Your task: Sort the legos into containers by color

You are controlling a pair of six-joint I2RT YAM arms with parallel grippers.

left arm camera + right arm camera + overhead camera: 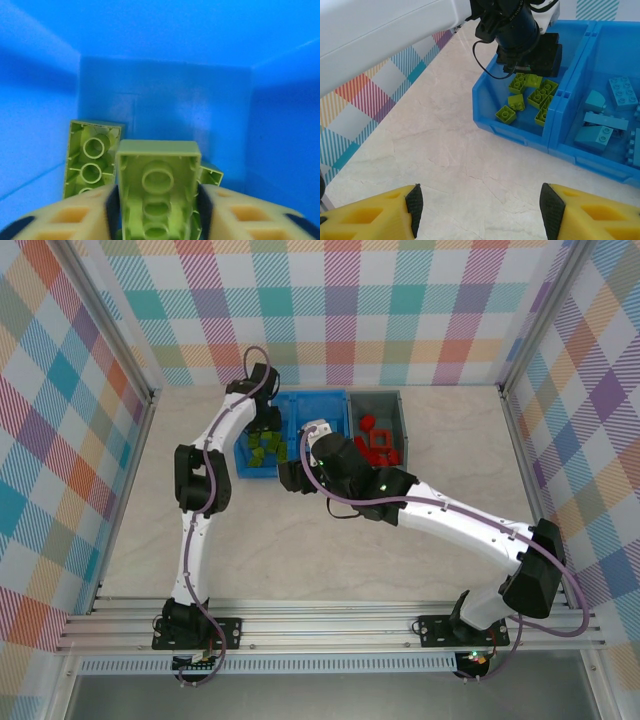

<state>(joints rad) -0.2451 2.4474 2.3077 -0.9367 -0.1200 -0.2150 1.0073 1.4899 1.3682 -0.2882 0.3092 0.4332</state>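
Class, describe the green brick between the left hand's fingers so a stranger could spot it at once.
On the table, find the blue bin and take its left compartment, holding lime green bricks. The left hand reaches into it; our brick sits between its fingers, while the others lie on the bin floor.

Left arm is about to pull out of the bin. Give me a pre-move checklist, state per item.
1. Left end effector is inside the blue bin's left compartment: ok.
2. Lime green brick is free of the grip: cannot tell; it sits between the jaws.
3. The green bricks are the sole colour in that compartment: ok.
4. Right end effector is open and empty, over bare table: ok.
5. Light blue bricks are in the right compartment: ok.
6. Red bricks are in the grey bin: ok.
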